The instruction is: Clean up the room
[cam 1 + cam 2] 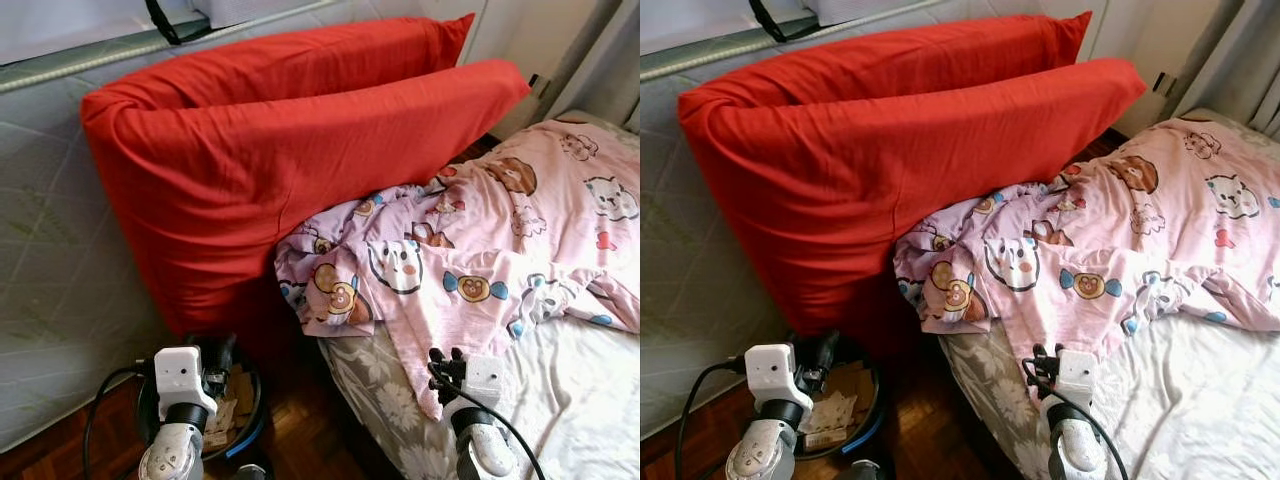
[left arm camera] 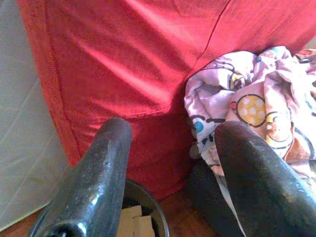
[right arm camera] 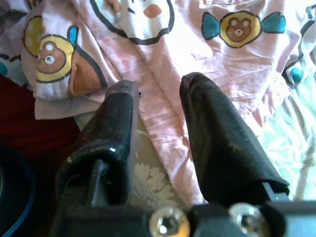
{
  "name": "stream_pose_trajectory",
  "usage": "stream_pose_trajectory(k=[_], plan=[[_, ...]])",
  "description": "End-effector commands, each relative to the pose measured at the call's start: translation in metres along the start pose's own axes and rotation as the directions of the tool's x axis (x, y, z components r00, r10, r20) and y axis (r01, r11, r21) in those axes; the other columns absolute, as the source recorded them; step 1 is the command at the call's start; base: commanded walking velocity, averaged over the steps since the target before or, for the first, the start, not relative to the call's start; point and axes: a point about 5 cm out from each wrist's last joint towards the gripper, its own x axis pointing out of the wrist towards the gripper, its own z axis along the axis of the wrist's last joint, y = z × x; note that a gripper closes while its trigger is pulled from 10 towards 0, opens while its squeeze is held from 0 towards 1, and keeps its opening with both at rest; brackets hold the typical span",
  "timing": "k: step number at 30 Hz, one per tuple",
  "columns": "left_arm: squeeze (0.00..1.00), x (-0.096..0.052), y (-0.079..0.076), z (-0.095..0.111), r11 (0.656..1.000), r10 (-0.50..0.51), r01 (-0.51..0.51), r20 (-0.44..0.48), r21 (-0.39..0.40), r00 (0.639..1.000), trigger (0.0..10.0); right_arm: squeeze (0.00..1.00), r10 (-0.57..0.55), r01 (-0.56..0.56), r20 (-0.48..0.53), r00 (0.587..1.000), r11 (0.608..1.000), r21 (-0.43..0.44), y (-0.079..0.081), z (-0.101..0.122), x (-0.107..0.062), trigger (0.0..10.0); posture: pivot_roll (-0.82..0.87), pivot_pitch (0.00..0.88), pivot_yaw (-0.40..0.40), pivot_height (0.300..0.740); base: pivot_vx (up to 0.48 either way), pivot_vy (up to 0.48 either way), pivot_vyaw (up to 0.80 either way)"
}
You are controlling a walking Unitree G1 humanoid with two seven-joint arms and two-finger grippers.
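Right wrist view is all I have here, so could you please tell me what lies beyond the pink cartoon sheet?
Observer: A big red cushion leans against the grey mattress stood on edge at the left.
Operator: Where is the left gripper, please?
Observer: The left gripper is low before the cushion, jaws open, holding nothing.
Operator: Anything on the floor under it?
Observer: A dark round bin with cardboard scraps inside stands on the wooden floor.

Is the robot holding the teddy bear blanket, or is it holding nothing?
Nothing is held. The right gripper is open just over the pink blanket's hanging corner. The left gripper is open too, near the red cushion.
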Motion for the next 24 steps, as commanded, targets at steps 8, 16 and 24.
stream_pose_trajectory(k=[8, 16, 24], plan=[[0.00, -0.002, 0.000, 0.000, 1.000, 0.004, -0.004, -0.024, -0.026, 1.000, 10.0, 0.00, -0.001, 0.001, -0.016, 1.000, 1.000, -0.002, -0.002, -0.004, -0.002, 10.0, 0.06, 0.112, -0.044, 0.715, 0.000, 0.000, 0.00], [0.00, -0.002, 0.003, 0.003, 1.000, 0.008, -0.010, -0.038, -0.029, 0.999, 10.0, 0.00, 0.003, -0.003, -0.058, 0.998, 1.000, -0.001, 0.004, -0.007, 0.000, 10.0, 0.06, 0.141, -0.040, 0.685, 0.000, 0.000, 0.00], [0.00, -0.002, 0.005, 0.006, 1.000, 0.010, -0.011, -0.040, -0.026, 0.999, 10.0, 0.00, -0.016, 0.016, -0.019, 1.000, 1.000, 0.020, 0.007, -0.001, 0.003, 10.0, 0.07, 0.178, -0.035, 0.676, 0.000, 0.000, 0.00]])
